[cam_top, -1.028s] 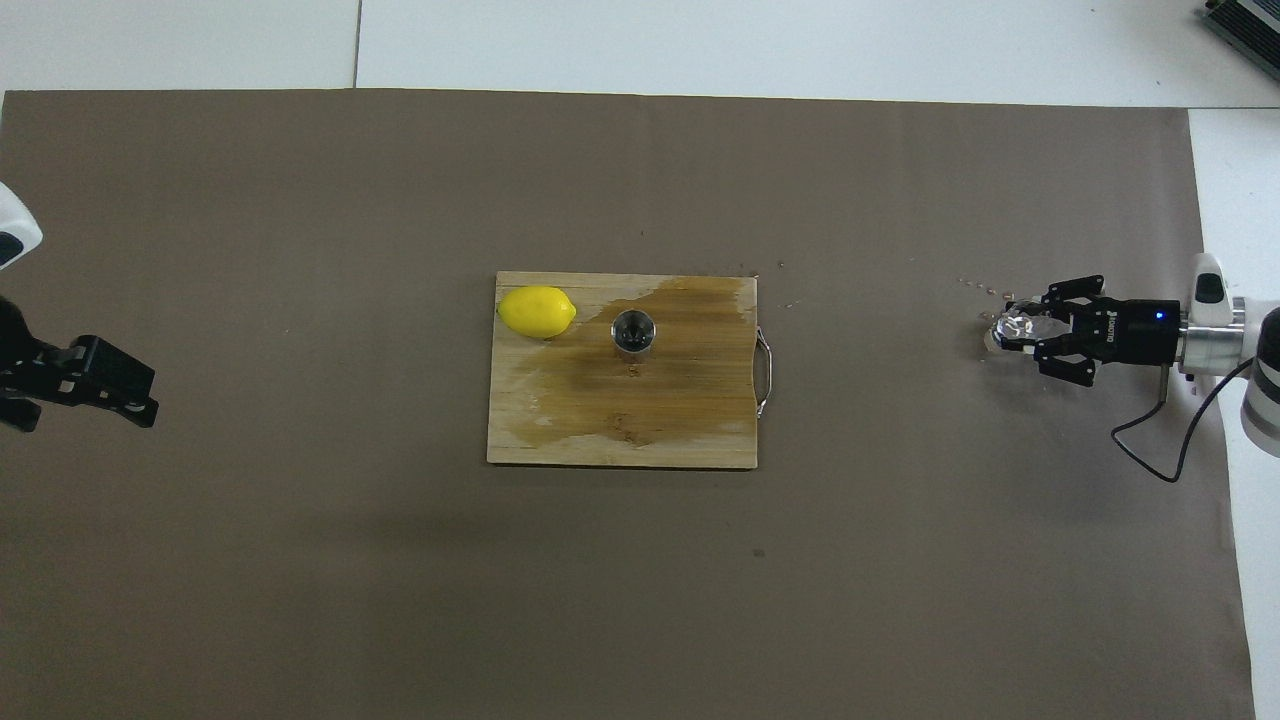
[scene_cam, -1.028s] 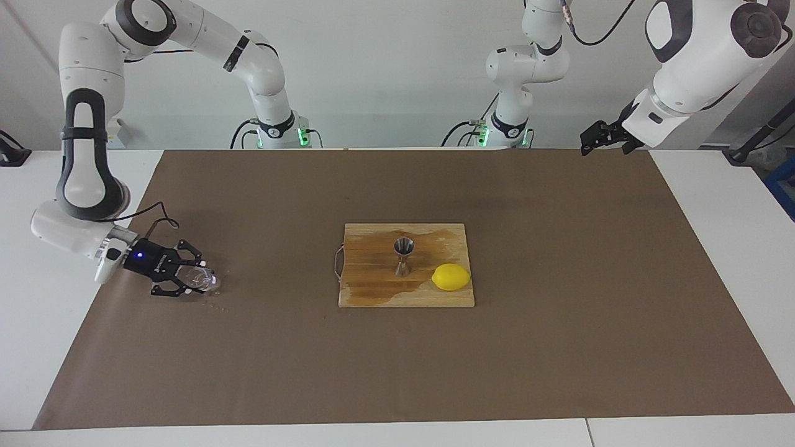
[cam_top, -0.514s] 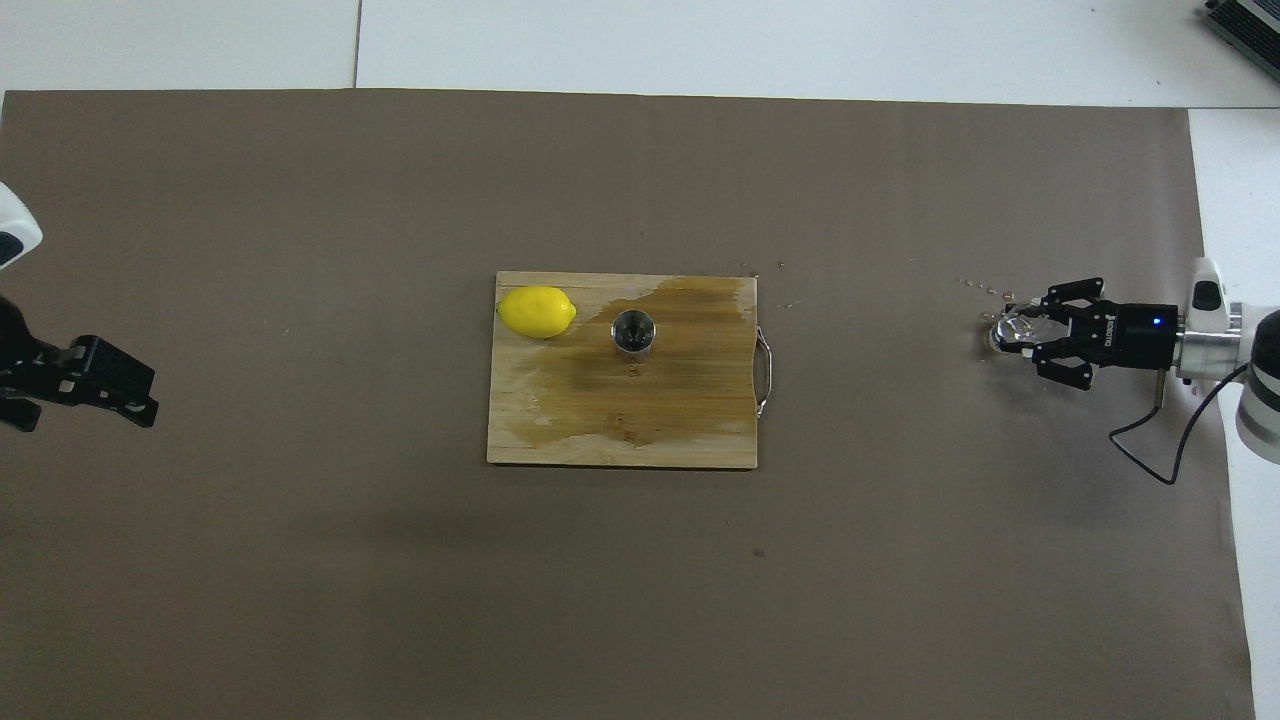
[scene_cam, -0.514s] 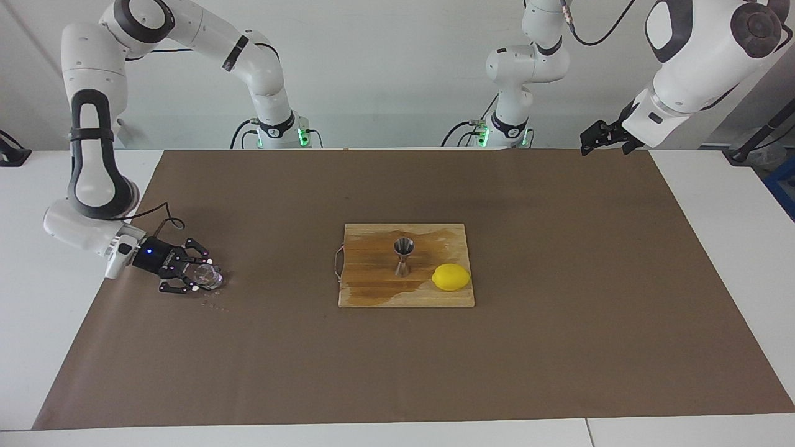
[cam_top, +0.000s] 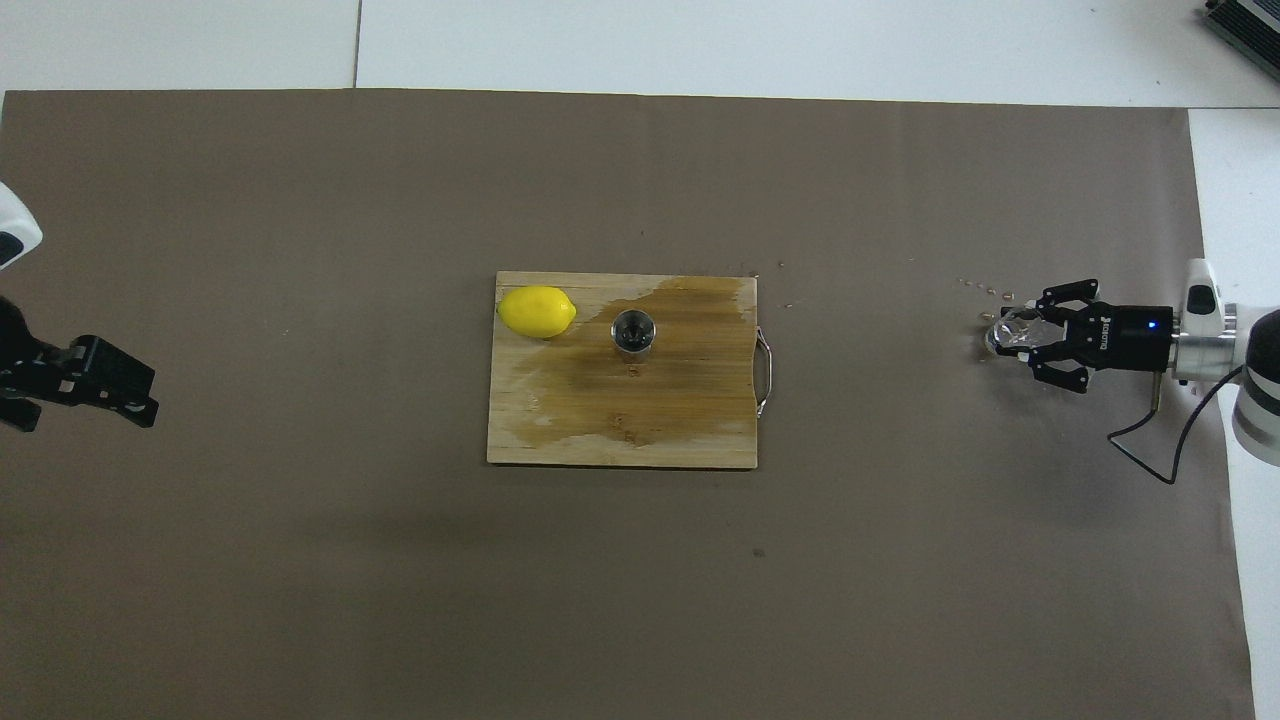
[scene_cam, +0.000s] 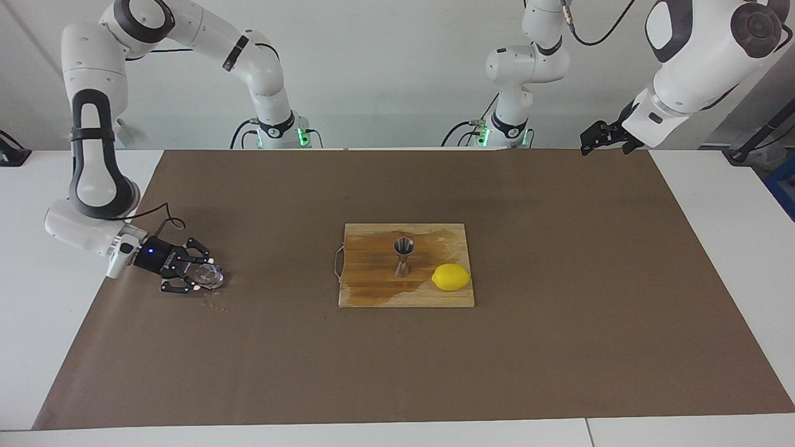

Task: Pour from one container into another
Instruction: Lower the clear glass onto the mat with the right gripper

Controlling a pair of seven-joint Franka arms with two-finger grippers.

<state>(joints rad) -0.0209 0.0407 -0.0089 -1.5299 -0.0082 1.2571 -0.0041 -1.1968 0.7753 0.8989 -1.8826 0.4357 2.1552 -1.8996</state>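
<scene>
The clear glass tumbler [scene_cam: 208,275] sits low at the brown mat, toward the right arm's end of the table; it also shows in the overhead view [cam_top: 1007,330]. My right gripper [scene_cam: 200,278] reaches in level with the mat and is shut on the tumbler, as the overhead view [cam_top: 1028,336] also shows. The steel jigger [scene_cam: 404,256] stands upright on the wooden board [scene_cam: 372,295], far from the tumbler; from above its open cup [cam_top: 632,331] shows. My left gripper [scene_cam: 592,139] waits raised over the mat's edge on the left arm's side, also in the overhead view [cam_top: 105,385].
A yellow lemon [scene_cam: 451,277] lies on the board beside the jigger. A dark wet stain [cam_top: 650,390] covers much of the board [cam_top: 520,445]. Small drops or crumbs [scene_cam: 215,305] dot the mat beside the tumbler. The brown mat [scene_cam: 559,347] covers the table.
My right gripper has barely moved, still holding the tumbler low at the mat. The left arm has not moved.
</scene>
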